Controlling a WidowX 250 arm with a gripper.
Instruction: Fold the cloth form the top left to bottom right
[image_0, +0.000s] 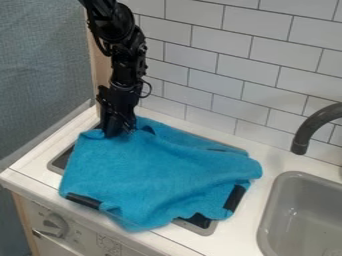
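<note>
The black gripper (118, 131) hangs down at the upper left part of the blue cloth (153, 172), its tips low at the cloth's top left edge. Whether it holds any cloth I cannot tell. The cloth lies spread and wrinkled over the dark stove top, with a raised fold running along its upper right side. Its lower edge hangs a little over the counter's front.
Around the cloth, the grey stove rim (208, 229) and black pieces show. To the right are a grey sink (270, 220) and a dark curved faucet (308, 131). White tiled wall (224, 55) stands behind; a stove knob (51, 226) is on the front panel.
</note>
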